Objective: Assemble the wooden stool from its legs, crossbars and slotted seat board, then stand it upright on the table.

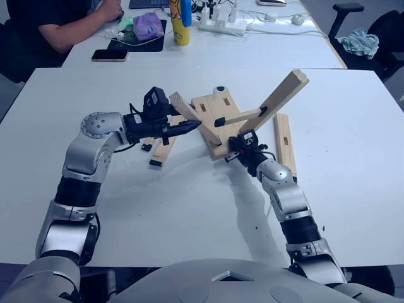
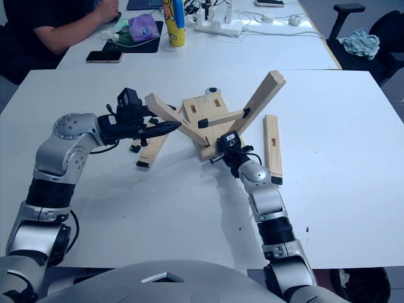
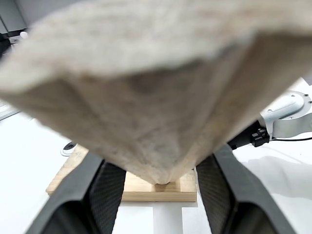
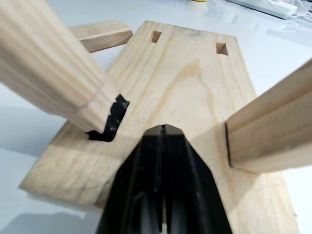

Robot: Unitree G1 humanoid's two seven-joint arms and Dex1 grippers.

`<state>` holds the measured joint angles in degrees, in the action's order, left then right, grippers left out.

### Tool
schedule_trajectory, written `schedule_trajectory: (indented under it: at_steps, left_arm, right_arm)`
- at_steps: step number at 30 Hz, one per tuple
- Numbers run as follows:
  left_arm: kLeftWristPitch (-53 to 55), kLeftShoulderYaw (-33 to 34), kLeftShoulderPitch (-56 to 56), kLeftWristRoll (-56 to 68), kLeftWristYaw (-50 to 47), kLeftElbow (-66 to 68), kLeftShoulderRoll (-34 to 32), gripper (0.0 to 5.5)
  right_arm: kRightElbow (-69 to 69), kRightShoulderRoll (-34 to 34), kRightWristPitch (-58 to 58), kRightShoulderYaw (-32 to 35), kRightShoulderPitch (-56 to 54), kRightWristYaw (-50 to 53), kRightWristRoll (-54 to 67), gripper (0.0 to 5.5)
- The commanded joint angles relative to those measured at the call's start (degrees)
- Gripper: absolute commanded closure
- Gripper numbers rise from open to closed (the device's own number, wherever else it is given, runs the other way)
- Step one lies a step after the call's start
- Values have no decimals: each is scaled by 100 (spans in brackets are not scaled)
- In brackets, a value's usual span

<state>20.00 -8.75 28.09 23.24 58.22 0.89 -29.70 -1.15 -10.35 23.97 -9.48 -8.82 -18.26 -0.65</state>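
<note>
gripping a square-cut wooden leg [image 1: 180, 105], left hand [image 1: 191, 125]; right hand [image 4: 162, 130] closed against grainy seat board [image 4: 195, 73].

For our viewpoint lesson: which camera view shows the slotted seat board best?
Right wrist view: the seat board is close, its slots and fitted legs clear. Eye views show it small, farther off; left wrist view catches one end.

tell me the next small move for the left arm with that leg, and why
Probably swing the leg upright, towards the crossbar. The left gripper is shut on it, and its end sits tilted at the slot's mouth in the seat board, not seated like the other leg. The right gripper, shut, lies against the board, seemingly steadying it.
</note>
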Motion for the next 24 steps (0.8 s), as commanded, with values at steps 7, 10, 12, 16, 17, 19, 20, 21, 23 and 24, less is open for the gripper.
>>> schedule_trajectory:
  at_steps: [7, 10, 12, 16, 17, 19, 20, 21, 23, 24]
  left_arm:
    - [550, -414, 406, -220, -24, 203, 269, 344]
    - [549, -709, 298, -375, -2, 228, 403, 344]
    - [598, -934, 164, -465, 16, 207, 459, 344]
    - [686, -1199, -163, -573, -17, 229, 509, 344]
    - [671, -1204, -218, -603, -38, 284, 506, 344]
    - [646, -1117, -284, -610, -130, 445, 520, 344]
    - [644, -1055, -285, -583, -155, 531, 529, 344]
    - [682, -983, -268, -539, -176, 621, 534, 344]
    - [753, -804, -170, -387, -161, 858, 579, 344]
    - [785, -755, -122, -331, -134, 964, 585, 344]
  right_arm:
    - [-279, 20, 541, -163, 295, -37, -20, 550]
    - [-274, 32, 579, -173, 282, -37, -18, 550]
    - [-261, 39, 603, -177, 287, -35, -14, 550]
    - [-259, 49, 639, -188, 291, -49, 2, 550]
    - [-254, 51, 651, -197, 294, -58, 5, 550]
    - [-256, 48, 670, -216, 308, -88, 17, 550]
    - [-264, 44, 677, -221, 315, -104, 23, 550]
    - [-271, 39, 683, -223, 323, -115, 26, 550]
    - [-293, 26, 699, -227, 334, -135, 31, 550]
    - [-303, 23, 704, -231, 337, -140, 32, 550]
